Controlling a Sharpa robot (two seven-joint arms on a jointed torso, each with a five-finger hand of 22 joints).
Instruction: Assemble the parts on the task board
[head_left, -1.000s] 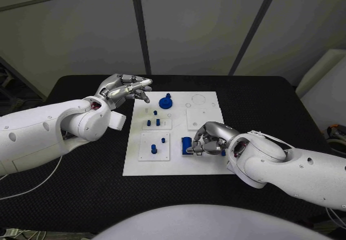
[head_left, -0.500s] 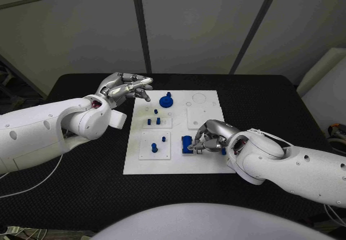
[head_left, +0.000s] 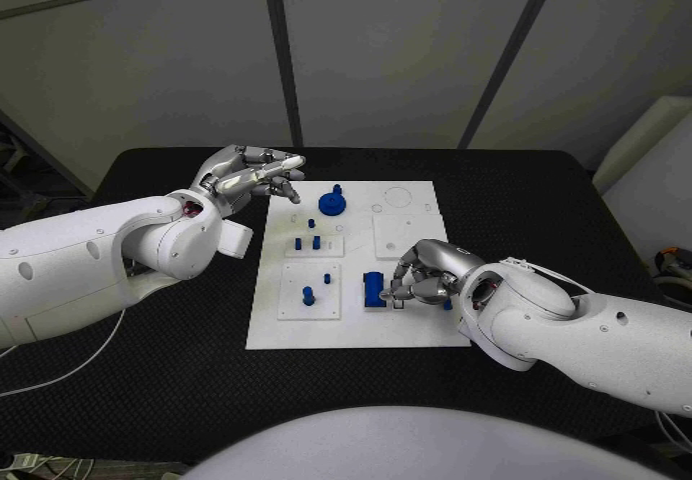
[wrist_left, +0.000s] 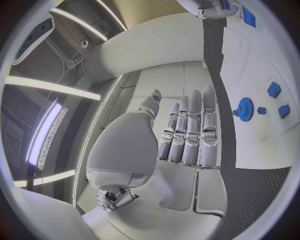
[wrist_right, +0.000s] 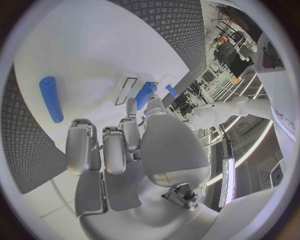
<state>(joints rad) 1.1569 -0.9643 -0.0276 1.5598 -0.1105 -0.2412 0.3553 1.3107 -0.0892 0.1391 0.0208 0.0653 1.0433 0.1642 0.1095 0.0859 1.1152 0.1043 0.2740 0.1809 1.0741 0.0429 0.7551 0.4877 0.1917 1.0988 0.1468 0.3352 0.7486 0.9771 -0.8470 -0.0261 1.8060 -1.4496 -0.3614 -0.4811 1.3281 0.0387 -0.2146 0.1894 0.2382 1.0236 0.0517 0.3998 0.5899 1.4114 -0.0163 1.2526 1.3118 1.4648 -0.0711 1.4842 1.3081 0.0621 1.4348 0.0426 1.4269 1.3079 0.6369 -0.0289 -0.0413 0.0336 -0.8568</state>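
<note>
The white task board lies mid-table. On it a blue gear stands near the far edge, small blue pegs sit in the plate below it, and two more pegs in the near-left plate. A blue block stands near the board's middle. My right hand hovers over the board just right of that block, fingers curled in and holding nothing I can see. A blue cylinder lies flat on the board beside my right hand. My left hand hovers off the board's far-left corner, fingers curled, holding nothing; the gear shows beyond my left hand.
The black table surrounds the board on all sides. A recessed square plate and round holes lie on the board's right half. My left forearm lies over the table's left side, my right forearm over its near right.
My right hand has drawn slightly back to the right from the blue block, which stays put. The left hand has not moved.
</note>
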